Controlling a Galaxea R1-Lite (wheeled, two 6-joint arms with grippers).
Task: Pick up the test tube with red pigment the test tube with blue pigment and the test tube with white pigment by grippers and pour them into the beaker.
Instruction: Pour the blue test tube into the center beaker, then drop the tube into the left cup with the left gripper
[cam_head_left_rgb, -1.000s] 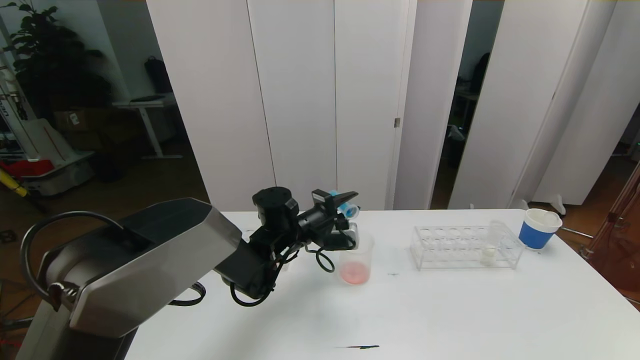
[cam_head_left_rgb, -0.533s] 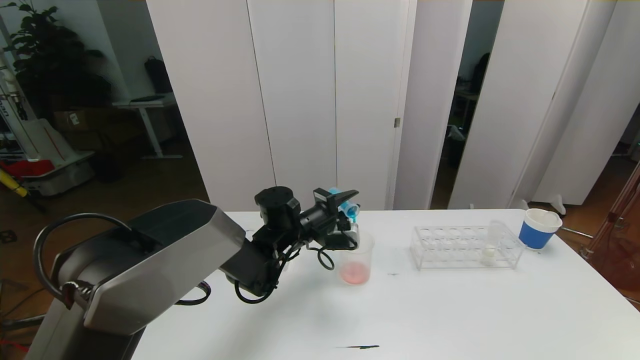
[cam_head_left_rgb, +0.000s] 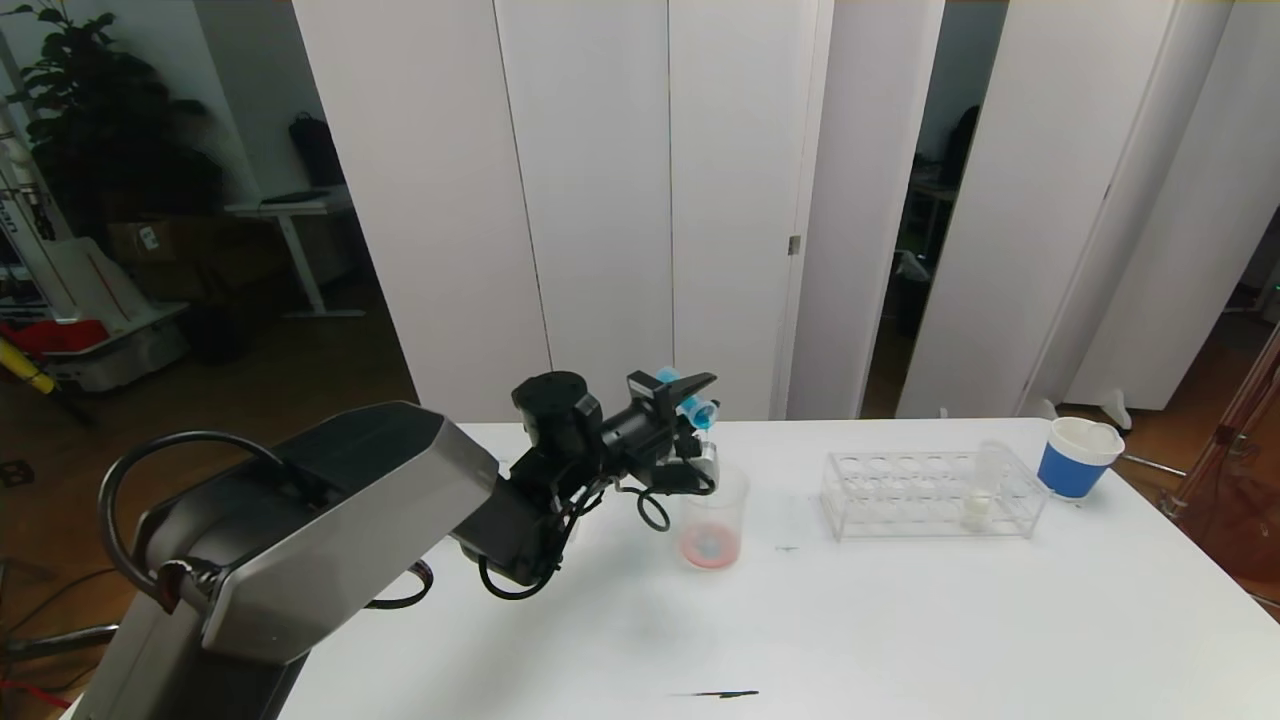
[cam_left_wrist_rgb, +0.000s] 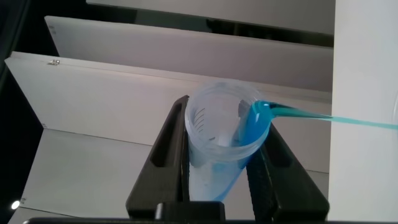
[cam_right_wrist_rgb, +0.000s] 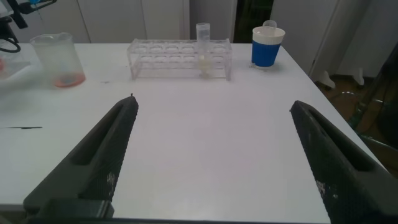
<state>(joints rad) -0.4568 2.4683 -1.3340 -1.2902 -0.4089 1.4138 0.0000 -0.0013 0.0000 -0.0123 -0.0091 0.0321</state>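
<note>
Left gripper (cam_head_left_rgb: 690, 400) clamps tipped blue tube (cam_left_wrist_rgb: 227, 146), streaming into beaker (cam_head_left_rgb: 712, 515) w/ pink liquid; right gripper (cam_right_wrist_rgb: 211, 155) agape.

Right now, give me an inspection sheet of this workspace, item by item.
Surface: white table, one dark mark near its front edge.
Job's things: test tube with blue pigment tipped over the beaker, blue streaming out; beaker holds pinkish liquid with blue in it. Test tube with white pigment upright in the clear rack.
Clutter: blue-banded paper cup beyond the rack.
Grippers: left gripper shut on the blue tube; right gripper open, low over the table.
Cables: black loops under the left wrist.
Surroundings: white partition panels, plant, desk.
</note>
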